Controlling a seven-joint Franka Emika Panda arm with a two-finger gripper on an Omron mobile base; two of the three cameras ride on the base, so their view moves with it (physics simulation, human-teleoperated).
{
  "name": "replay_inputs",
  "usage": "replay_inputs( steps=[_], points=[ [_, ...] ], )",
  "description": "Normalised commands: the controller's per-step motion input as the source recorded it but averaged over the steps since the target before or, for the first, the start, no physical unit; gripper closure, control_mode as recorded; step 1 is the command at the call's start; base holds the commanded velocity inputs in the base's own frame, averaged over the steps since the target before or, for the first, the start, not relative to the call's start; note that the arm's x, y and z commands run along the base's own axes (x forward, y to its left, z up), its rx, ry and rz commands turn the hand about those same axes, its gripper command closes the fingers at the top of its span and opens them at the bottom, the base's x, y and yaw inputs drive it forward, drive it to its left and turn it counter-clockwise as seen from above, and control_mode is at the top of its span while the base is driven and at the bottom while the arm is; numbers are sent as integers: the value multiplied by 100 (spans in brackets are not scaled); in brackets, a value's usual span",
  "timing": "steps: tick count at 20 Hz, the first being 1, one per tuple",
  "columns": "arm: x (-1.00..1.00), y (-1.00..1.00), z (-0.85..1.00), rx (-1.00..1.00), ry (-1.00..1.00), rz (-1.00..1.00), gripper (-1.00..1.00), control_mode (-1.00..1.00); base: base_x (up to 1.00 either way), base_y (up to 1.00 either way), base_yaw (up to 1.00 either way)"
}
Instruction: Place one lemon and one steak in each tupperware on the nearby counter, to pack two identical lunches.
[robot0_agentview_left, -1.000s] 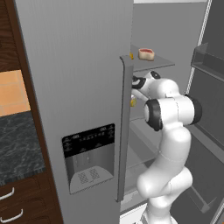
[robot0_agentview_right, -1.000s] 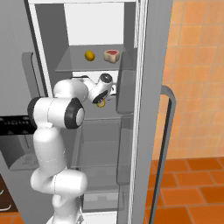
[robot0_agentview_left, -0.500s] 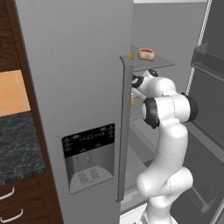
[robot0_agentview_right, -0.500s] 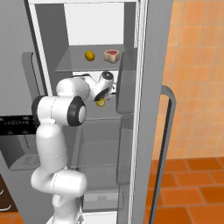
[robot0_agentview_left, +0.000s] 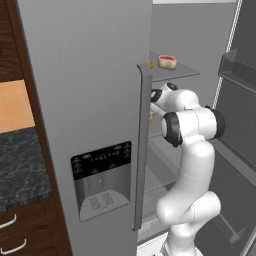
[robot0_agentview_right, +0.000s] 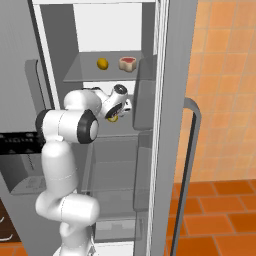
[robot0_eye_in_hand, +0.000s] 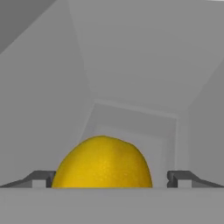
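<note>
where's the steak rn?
The steak sits on the upper fridge shelf, right of a lemon in the right base view, above the open gripper.

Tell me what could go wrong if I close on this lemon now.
1. The lemon sits between the open gripper fingers; round, so it might squirt out as they shut.
2. The fridge door edge is close beside the arm, so pulling out could clip it.
3. A second lemon and steak on the upper shelf remain.

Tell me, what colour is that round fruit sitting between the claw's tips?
Yellow. The lemon shows best in the hand view, between the open claw.
</note>
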Motion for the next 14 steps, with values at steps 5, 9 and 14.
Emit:
replay_inputs(
  steps=[5,9,14],
  points=[
    [-3,0,-13,0,0,1,-100,-100,0,0,0],
    [0,0,0,0,0,0,-100,-100,0,0,0],
    [0,0,0,0,0,0,100,-100,0,0,0]
  ],
)
